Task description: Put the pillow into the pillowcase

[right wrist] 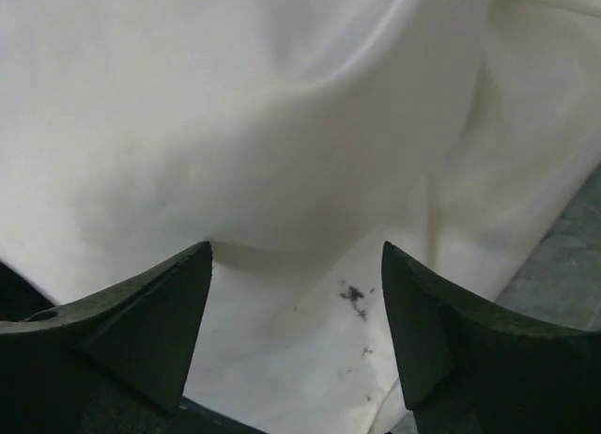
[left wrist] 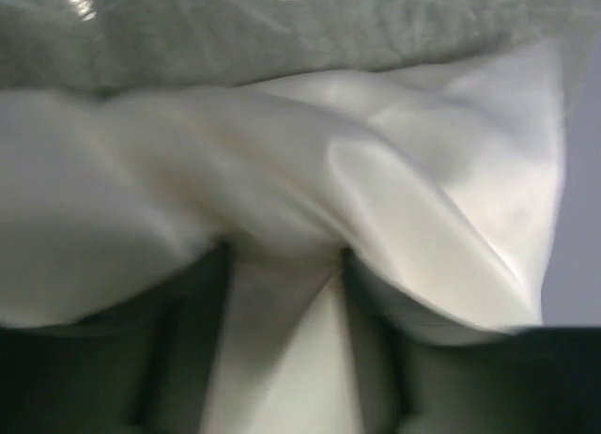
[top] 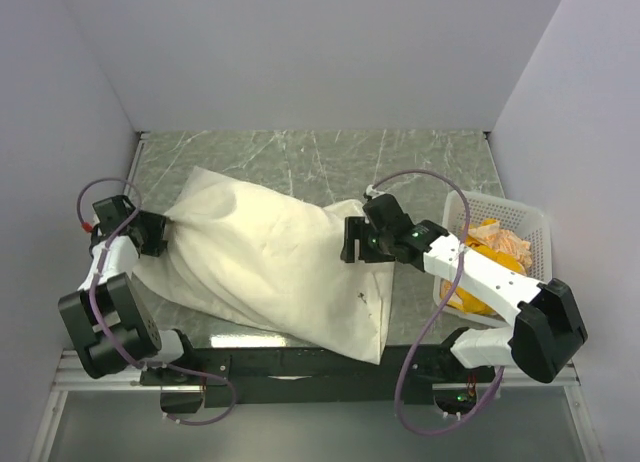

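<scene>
The pillowcase (top: pixel 270 262) is a large plain cream sack lying slantwise across the table, bulging along its length. The printed pillow shows in no view. My left gripper (top: pixel 163 232) is at the sack's left end. In the left wrist view (left wrist: pixel 285 274) a bunch of the cream fabric (left wrist: pixel 282 171) sits between the open jaws. My right gripper (top: pixel 351 244) is open at the sack's right part, its jaws wide apart over the fabric (right wrist: pixel 235 124) in the right wrist view (right wrist: pixel 296 255). A small dark smudge (right wrist: pixel 354 296) marks the cloth there.
A white plastic basket (top: pixel 535 222) with orange and yellow things stands at the right edge, under my right arm. White walls close in the back and both sides. The sack's lower right corner (top: pixel 365 347) reaches the table's front edge.
</scene>
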